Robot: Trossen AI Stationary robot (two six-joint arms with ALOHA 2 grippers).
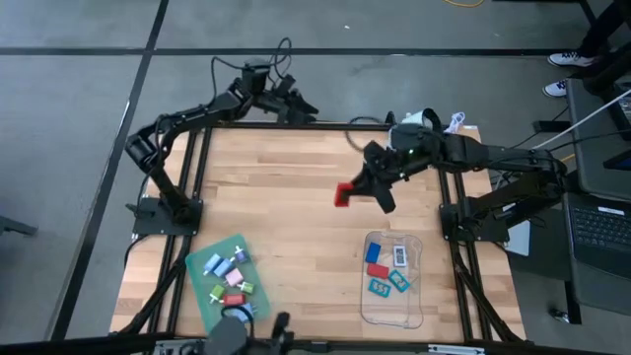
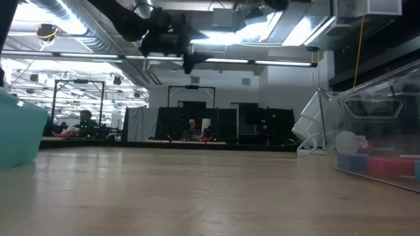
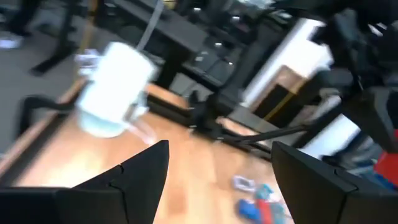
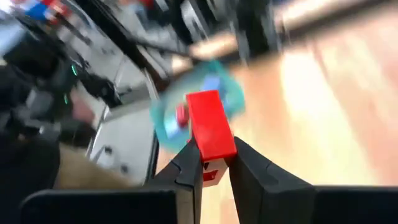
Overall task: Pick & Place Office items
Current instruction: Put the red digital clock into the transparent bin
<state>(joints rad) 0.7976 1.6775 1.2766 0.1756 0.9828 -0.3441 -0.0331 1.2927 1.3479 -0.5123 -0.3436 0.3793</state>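
Observation:
A red rectangular office item [image 4: 210,127] hangs above the middle of the wooden table [image 1: 296,227], with my right gripper [image 1: 353,190] shut on it. More small office items lie in the flat green tray [image 1: 202,296] at the near left, and several others lie in the clear tray [image 1: 394,306] at the near right. My left gripper [image 1: 301,110] stands open over the table's far edge with nothing between its fingers [image 3: 140,174]. My right gripper pinches the red item by its two long sides [image 4: 214,154] between its two fingers, at the end nearest the wrist. The rest of the item sticks out past the fingertips. The fingers reach in from the table's right side, slanting a little down. The item is lifted clear of the table.
A white rounded device [image 1: 426,120] with a cord sits at the far right corner, and shows in the left wrist view as a white device [image 3: 115,87]. The middle of the table between the two trays is bare wood. People sit in the room beyond the table.

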